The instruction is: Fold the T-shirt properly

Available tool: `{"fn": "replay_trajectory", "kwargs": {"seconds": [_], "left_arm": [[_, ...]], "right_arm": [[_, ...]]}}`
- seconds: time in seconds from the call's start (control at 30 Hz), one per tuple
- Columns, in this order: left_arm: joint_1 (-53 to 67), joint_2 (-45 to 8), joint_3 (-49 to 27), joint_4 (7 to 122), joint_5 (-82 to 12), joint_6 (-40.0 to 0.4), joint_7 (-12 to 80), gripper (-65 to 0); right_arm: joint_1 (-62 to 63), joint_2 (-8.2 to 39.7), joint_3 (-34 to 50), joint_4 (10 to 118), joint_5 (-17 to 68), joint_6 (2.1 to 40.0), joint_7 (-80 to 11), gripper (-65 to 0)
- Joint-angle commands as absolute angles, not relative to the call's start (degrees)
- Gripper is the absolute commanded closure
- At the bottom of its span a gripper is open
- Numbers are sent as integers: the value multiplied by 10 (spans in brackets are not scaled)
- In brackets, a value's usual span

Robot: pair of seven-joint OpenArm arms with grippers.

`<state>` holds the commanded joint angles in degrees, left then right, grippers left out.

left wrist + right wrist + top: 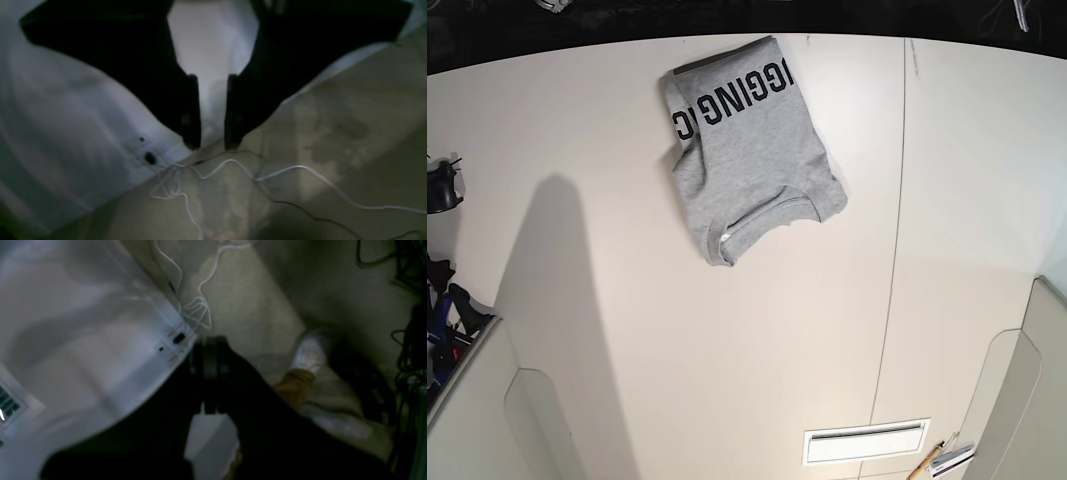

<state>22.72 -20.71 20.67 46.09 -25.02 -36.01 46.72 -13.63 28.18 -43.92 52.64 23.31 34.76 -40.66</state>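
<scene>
Your left gripper [212, 111] is parted by a modest gap, with nothing between its fingertips; your right gripper's [210, 355] fingertips are together, holding nothing you can see. Neither touches the T-shirt [752, 150], which lies folded by the tabletop's [727, 350] far edge, with bare surface to its left, right and near side.

Matt grey cloth — T-shirt [757, 140], ribbed neckband [772, 220].
</scene>
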Motion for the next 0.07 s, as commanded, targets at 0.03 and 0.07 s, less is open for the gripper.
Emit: {"fn": "replay_trajectory", "kwargs": {"seconds": [0.03,0.07], "left_arm": [[216,-197,207,442,-250,-360,467,-131],[206,-188,207,428,-250,-360,464,-131]], "right_arm": [[-131,282,-439,526,235,348,-406,0],[-126,283,-439,527,243,347,-406,0]]}}
